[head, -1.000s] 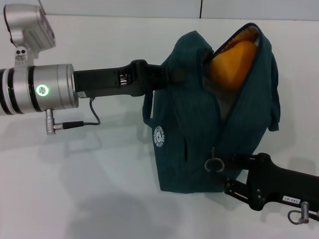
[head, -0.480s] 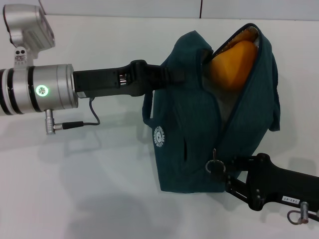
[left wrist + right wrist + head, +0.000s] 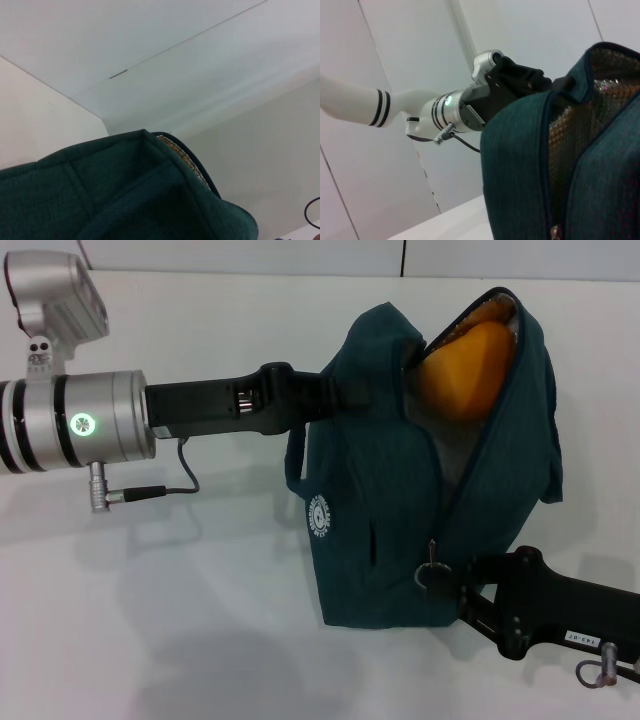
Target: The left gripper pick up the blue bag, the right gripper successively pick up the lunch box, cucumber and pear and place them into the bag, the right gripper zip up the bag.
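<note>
We see the blue bag [image 3: 400, 500] held up over the tabletop [image 3: 200, 620] by our left claw [image 3: 345, 395], clenched on its top; our right claw [image 3: 450, 580] is closing on the zip pull [image 3: 430, 570] at the zipper's low end, its track running up toward the pear [image 3: 465, 370].

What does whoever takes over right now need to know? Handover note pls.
Left end effector: shut on the bag, holding it upright at its top edge.
Right end effector: at the ring zip pull, low on the bag's side; grip can't be confirmed.
Pear is inside, showing through the open top. Lunch box and cucumber aren't visible.
Left: zip the bag shut; the zipper is open along nearly its whole length.
</note>
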Motion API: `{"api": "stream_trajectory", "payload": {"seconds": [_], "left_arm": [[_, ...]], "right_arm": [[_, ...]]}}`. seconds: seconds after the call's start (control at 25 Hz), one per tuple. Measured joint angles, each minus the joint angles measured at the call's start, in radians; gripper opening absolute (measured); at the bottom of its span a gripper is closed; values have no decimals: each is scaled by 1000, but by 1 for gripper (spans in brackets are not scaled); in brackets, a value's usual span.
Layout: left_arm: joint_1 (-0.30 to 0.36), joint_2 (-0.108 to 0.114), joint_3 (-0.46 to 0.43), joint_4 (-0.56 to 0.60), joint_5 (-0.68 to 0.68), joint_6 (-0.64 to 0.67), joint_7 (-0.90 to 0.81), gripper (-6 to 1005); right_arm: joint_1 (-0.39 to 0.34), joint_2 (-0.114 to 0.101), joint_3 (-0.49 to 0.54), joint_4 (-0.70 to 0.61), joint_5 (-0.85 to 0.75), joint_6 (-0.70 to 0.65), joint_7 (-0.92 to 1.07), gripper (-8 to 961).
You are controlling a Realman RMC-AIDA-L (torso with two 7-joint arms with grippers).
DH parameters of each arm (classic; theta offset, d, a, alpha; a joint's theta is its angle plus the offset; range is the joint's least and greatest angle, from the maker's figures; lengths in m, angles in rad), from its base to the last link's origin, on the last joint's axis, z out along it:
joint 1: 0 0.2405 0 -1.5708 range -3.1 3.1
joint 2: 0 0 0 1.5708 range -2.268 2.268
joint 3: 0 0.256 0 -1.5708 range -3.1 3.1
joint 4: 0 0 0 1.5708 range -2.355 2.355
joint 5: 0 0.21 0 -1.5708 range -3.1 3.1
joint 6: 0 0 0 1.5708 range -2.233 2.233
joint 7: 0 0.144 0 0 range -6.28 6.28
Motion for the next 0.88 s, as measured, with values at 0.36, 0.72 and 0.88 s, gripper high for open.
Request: {"api": "stream_trajectory", "payload": {"seconds": [0.36, 0.72, 0.88], "left_arm": [[-1, 0, 0, 0, -3, 1, 3, 38], [-3, 0, 0, 0, -3, 1, 5, 38], [-1, 0, 1, 0, -3, 1, 7, 38]], "right_arm": [[0, 0, -1, -1, -4, 6, 24, 94], [16, 0, -13, -2, -5, 10, 25, 61], [20, 0, -13, -2, -3, 13, 24, 46]]}}
